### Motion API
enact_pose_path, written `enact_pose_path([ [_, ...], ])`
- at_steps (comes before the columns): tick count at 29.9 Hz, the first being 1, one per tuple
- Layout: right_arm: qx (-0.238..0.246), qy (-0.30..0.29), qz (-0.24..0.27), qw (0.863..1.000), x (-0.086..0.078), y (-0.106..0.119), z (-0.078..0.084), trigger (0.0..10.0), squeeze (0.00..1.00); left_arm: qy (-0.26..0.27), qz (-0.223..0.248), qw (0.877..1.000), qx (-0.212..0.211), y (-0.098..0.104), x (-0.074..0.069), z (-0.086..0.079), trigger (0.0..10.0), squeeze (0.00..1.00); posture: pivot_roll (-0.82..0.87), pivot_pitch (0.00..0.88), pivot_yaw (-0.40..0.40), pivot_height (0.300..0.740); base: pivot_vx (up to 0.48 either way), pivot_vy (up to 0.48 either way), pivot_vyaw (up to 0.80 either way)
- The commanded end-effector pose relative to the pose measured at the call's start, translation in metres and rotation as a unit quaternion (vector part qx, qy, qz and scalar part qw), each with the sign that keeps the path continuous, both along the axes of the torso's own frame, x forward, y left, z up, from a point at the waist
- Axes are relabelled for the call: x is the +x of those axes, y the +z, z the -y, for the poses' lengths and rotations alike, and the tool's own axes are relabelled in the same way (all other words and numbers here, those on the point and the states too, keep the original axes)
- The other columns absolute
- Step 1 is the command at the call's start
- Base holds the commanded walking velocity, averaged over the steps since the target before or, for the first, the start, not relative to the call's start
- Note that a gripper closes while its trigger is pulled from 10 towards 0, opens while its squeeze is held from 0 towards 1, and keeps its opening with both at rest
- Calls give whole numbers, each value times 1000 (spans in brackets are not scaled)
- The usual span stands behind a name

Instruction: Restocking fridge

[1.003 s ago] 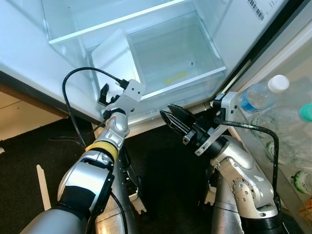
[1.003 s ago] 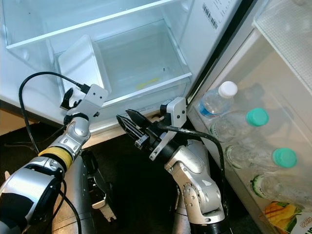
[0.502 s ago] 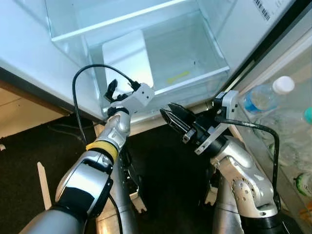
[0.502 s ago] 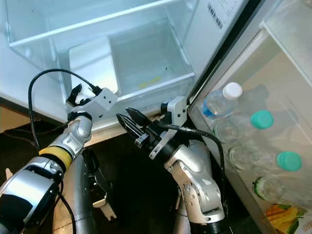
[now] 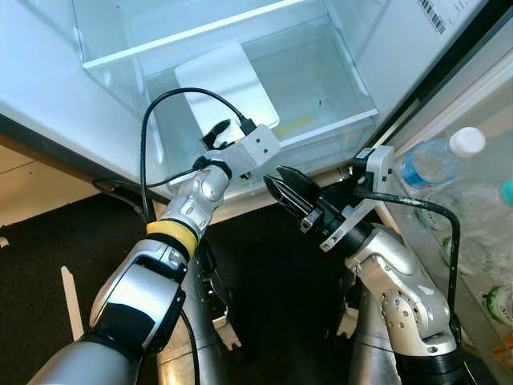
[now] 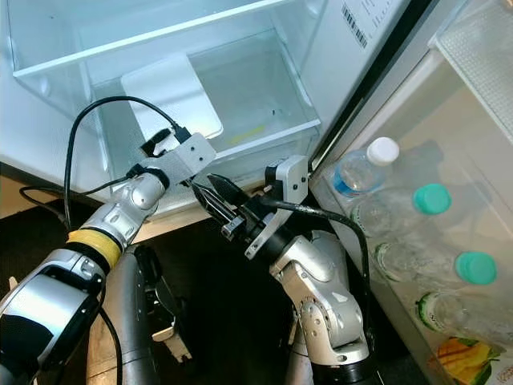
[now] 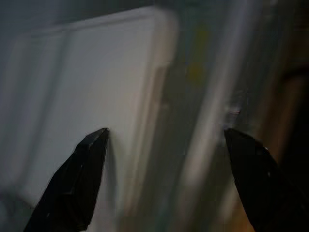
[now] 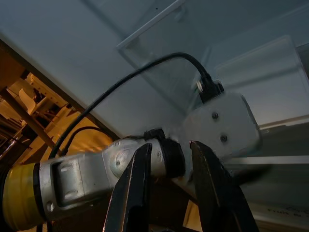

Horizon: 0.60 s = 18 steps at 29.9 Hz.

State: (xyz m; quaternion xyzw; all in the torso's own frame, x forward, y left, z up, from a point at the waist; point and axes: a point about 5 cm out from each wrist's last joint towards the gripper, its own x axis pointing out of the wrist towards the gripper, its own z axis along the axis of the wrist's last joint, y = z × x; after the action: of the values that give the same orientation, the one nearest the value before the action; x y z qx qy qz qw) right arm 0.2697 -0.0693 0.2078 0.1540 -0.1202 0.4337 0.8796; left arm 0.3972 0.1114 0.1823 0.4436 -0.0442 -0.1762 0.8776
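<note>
While the fridge stood open before the robot, the left eye view showed a clear crisper drawer at its bottom with a white tray lying tilted inside it, toward the drawer's left. The left gripper reached over the drawer's front edge, with one finger over the tray's near end. The right gripper hung lower, just beside the left wrist, its black fingers spread a little and holding nothing. On the open door at the right stood a water bottle with a white cap.

From the right eye view, the door shelf held that bottle beside two more with teal caps, and a colourful carton sat lower down.

Seen from the left wrist view, the two black fingers stood wide apart with nothing between them, and the blurred white tray lay just beyond them in the clear drawer.

Through the right wrist view, the slightly parted fingers framed the left arm's silver wrist and its white camera block, with the drawer beyond.
</note>
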Motion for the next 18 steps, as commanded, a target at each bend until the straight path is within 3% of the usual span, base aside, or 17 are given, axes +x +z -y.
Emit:
enact_pose_path([
  [1,6,12,-7,1000,-5,-2,-2,10000,0,-14,-37,999,13,-17,-6,-7,10000,0,-53,633,72,415,0,0,0],
  [8,7,10,-7,1000,-4,-1,0,10000,0,-63,-44,997,-1,-8,-13,-3,10000,0,-54,623,72,415,0,0,0],
  [12,7,9,-5,1000,-3,0,1,10000,0,-99,-37,994,-27,2,-19,0,10000,0,-54,620,72,415,0,0,0],
  [14,13,9,-4,1000,-3,1,2,10000,0,-121,-31,990,-61,11,-25,0,10000,0,-47,616,72,415,0,0,0],
  [18,18,10,-4,1000,-2,2,3,10000,0,-121,-10,988,-91,21,-27,-5,10000,0,-39,612,73,415,0,0,0],
])
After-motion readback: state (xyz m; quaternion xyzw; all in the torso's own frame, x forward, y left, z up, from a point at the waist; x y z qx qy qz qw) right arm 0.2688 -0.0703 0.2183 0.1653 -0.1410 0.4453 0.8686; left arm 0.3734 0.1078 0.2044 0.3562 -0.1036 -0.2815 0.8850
